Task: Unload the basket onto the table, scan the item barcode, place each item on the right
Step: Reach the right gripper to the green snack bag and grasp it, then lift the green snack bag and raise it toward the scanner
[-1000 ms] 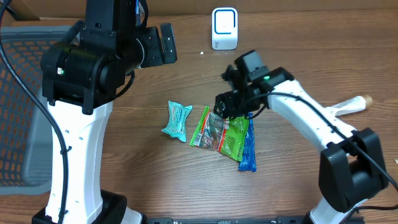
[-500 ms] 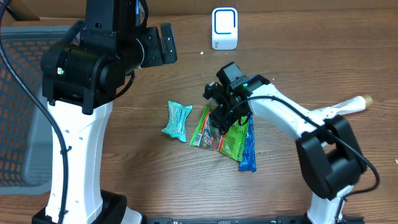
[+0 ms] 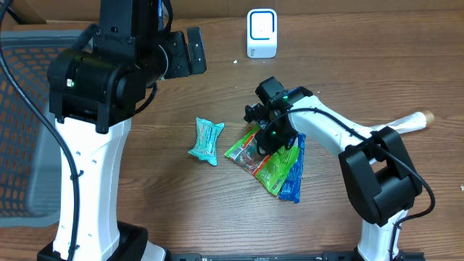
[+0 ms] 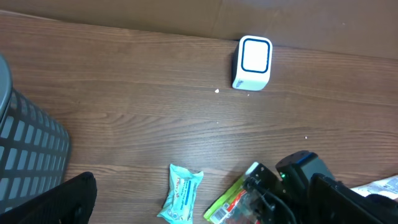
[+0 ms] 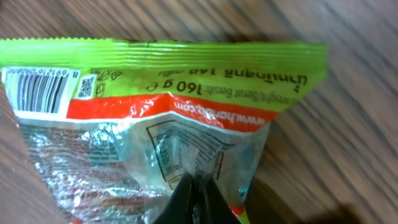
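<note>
Green packet (image 3: 274, 168) sits pinched in the closed right gripper (image 5: 198, 186), so grasping looks done; next, lift it and turn its barcode (image 5: 34, 93) toward the scanner (image 3: 262, 32), well beyond the gripper.

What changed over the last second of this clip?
The right gripper swung in over the green packet and shut on it. The packet has turned, and the blue packet beside it shifted slightly. The teal packet, scanner and open left gripper stayed put.
</note>
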